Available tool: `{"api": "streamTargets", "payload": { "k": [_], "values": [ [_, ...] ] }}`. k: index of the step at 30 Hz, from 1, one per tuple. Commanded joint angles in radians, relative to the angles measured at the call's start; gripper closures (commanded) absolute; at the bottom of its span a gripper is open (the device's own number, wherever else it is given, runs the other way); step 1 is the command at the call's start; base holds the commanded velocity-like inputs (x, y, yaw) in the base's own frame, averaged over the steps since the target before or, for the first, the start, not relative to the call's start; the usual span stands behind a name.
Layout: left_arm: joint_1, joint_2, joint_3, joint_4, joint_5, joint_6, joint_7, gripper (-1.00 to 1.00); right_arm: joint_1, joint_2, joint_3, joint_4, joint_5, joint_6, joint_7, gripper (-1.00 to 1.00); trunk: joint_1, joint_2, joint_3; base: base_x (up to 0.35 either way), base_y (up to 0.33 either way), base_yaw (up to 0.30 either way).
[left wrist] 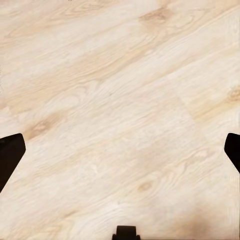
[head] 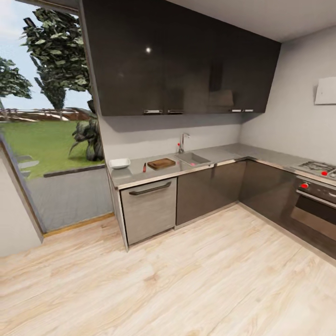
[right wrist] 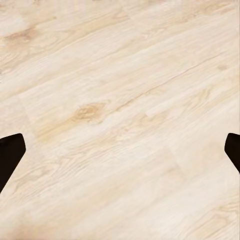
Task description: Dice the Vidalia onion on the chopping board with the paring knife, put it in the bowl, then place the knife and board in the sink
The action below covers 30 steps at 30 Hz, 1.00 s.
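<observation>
Pale wood floor (head: 186, 289) separates the robot from the counter (head: 224, 156), mid-frame, carrying chopping board (head: 161, 163), white bowl (head: 120, 163) and sink (head: 192, 159). Both jaws hang released, empty. Risk: a careless approach bumps the cabinets.

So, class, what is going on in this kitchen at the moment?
Nothing is being handled yet. The robot stands back on the wood floor, facing the countertop. There the white bowl, paring knife and chopping board lie beside the sink. Both wrist views show open, empty left fingers and right fingers above the floor.
</observation>
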Motion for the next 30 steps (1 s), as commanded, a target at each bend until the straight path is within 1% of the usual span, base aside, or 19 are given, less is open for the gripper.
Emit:
{"api": "streamTargets", "payload": {
  "k": [1, 11, 30],
  "values": [
    [0.000, 0.000, 0.001, -0.001, 0.001, -0.001, 0.000, -1.00, 0.000, 0.000, 0.001, -0.001, 0.000, -0.002, -0.003, -1.00, 0.001, -0.001, -0.001, 0.251, -0.185, 0.238],
    [0.000, 0.000, 0.001, -0.001, 0.001, -0.001, 0.000, -1.00, 0.000, 0.000, 0.001, -0.001, 0.000, -0.002, -0.003, -1.00, 0.001, -0.001, -0.001, 0.251, -0.207, 0.251],
    [0.000, 0.000, 0.001, -0.001, 0.001, -0.001, 0.000, -1.00, 0.000, 0.000, 0.001, 0.000, 0.000, -0.002, -0.003, -1.00, 0.001, -0.001, -0.001, 0.242, -0.247, 0.255]
  ]
}}
